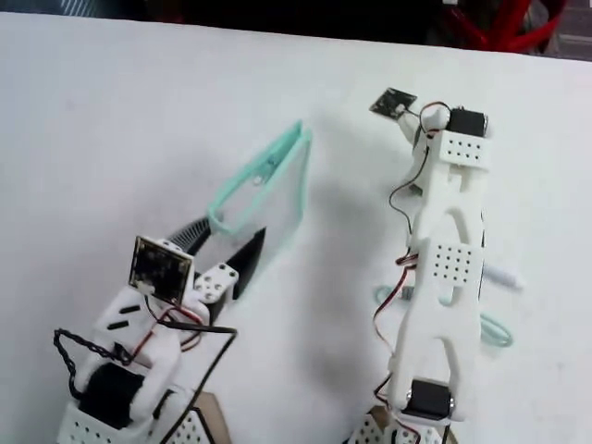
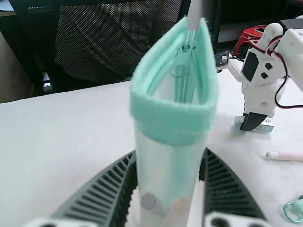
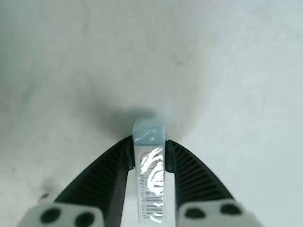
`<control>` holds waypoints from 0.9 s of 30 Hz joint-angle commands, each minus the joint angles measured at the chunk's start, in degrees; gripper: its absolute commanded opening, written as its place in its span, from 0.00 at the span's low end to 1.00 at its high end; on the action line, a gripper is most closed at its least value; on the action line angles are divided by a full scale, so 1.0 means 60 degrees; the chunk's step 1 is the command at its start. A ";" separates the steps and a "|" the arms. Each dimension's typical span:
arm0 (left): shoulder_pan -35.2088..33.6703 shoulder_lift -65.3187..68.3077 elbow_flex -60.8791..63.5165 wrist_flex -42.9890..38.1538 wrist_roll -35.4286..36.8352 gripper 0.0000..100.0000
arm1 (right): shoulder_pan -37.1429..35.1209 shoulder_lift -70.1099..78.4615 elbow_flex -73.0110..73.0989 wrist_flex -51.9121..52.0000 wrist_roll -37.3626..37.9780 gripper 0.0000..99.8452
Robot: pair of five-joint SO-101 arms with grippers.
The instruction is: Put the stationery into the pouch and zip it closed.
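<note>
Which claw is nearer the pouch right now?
Left. The left claw grips the pouch by its lower end, with the open mouth pointing away. The right claw is apart from it, across a stretch of table, shut on an eraser.

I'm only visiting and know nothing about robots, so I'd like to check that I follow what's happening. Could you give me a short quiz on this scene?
1. True or false: the left gripper holds the pouch upright with its mouth open.
2. What is the right gripper shut on?
A) a small pale-blue block
B) a pair of scissors
C) a ruler
3. Fill in the blank: the white pen is not in the pouch; it lies on the ____.

Key: 1 true; 2 A; 3 table.
</note>
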 commanded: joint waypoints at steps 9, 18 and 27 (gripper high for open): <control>0.0037 -0.0095 -0.0029 -0.0234 -0.0117 0.21 | -0.0110 -0.2088 0.0015 0.0125 -0.3092 0.02; 0.0037 -0.0095 -0.0029 -0.0249 -0.0117 0.21 | -0.0974 -0.6791 0.5670 0.0110 -0.5260 0.02; 0.0037 -0.0095 -0.0029 -0.0220 -0.0117 0.21 | -0.2821 -1.2872 1.1795 -0.1678 -0.5919 0.02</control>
